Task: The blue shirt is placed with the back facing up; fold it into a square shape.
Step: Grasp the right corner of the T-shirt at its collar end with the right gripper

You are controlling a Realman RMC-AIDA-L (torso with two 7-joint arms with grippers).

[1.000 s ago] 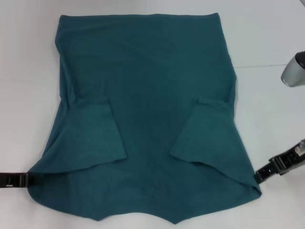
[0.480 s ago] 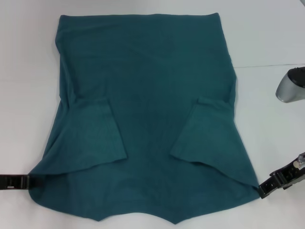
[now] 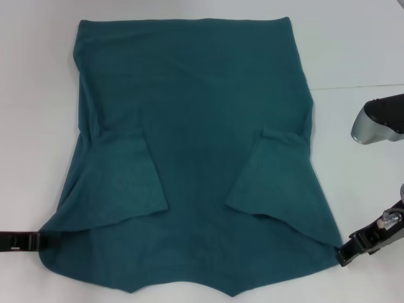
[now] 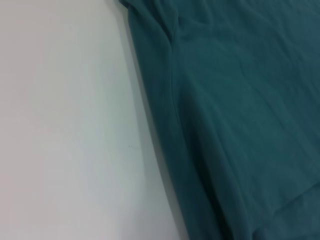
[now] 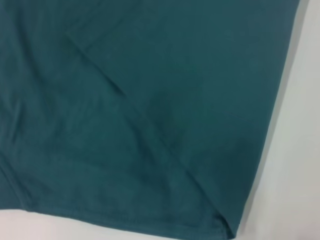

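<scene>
The blue shirt (image 3: 196, 126) lies flat on the white table with its plain side up. Both sleeves are folded inward onto the body, the left sleeve (image 3: 123, 177) and the right sleeve (image 3: 271, 177). My left gripper (image 3: 28, 240) lies low on the table, touching the shirt's near left corner. At the near right corner, my right gripper (image 3: 350, 251) meets the shirt's edge. The left wrist view shows the shirt (image 4: 240, 110) and its side edge over bare table. In the right wrist view the shirt (image 5: 150, 100) shows a folded flap and a hemmed corner.
A grey part of the right arm (image 3: 379, 120) hangs over the table to the right of the shirt. A thin seam line (image 3: 353, 86) crosses the white table (image 3: 38, 95) at the right. The shirt's near edge lies within the head view.
The right gripper has slid toward the near edge of the table, staying at the shirt's right corner, and the grey arm part has come further into view. The left gripper has barely moved.
</scene>
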